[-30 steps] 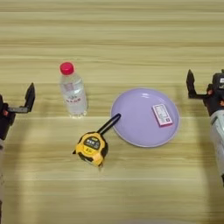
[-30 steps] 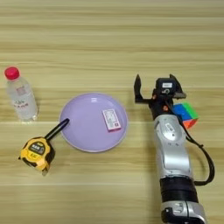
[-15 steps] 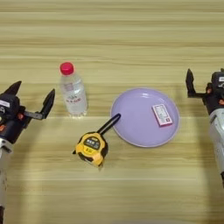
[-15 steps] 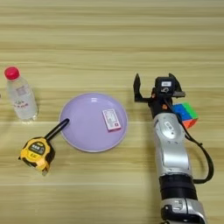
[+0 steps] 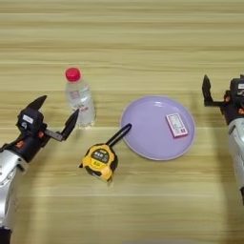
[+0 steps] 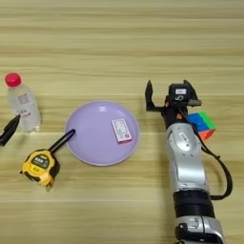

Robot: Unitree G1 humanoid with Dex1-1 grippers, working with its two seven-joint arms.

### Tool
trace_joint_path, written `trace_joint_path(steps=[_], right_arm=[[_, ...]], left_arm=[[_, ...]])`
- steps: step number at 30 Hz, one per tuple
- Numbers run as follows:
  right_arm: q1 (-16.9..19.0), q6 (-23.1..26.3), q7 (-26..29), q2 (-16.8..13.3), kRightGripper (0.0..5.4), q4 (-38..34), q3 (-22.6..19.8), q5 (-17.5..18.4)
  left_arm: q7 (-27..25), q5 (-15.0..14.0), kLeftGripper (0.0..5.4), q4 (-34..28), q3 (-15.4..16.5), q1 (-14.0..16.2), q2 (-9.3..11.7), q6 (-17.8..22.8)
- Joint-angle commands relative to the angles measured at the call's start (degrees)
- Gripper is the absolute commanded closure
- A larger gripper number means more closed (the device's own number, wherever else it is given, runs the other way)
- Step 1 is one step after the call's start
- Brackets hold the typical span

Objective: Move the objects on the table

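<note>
Water bottle stands upright on the table, left of the purple plate. Left gripper reaches in from the left edge, fingers spread wide, one tip just beside the bottle. Right gripper rests right of the plate, fingers apart, its arm partly hiding the puzzle cube. Tape measure lies below the bottle.

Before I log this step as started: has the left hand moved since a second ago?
Yes. The left hand, fingers open, has swung in from the table's left edge toward the water bottle, which has stayed put; one fingertip is now close beside it.
</note>
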Motion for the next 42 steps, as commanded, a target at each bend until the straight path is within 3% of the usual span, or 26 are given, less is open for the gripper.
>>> trace_joint_path(steps=[1,23,30,41,42], right_arm=[[-0.45,-0.24,-0.74,0.13,0.01,-0.35,-0.03,-0.21],[-0.81,-0.49,-1.17,0.12,0.01,0.40,0.27,-0.12],[-0.96,-0.44,-1.16,0.11,0.01,0.55,0.29,-0.13],[-0.84,-0.36,-1.16,0.20,0.01,0.40,0.48,-0.21],[-0.82,-0.38,-1.16,0.23,0.00,0.43,0.51,-0.22]], left_arm=[[0.47,1.16,0.00,2.06,-1.24,-1.77,-0.74,-0.18],[2.74,1.59,0.00,7.63,-3.92,-8.71,-5.28,-0.19],[3.31,1.79,0.00,10.09,-4.40,-11.03,-5.88,-0.53],[5.18,2.08,0.00,15.48,-3.46,-14.92,-7.34,-1.57],[5.47,1.82,0.18,15.75,-3.09,-15.13,-7.44,-1.88]])
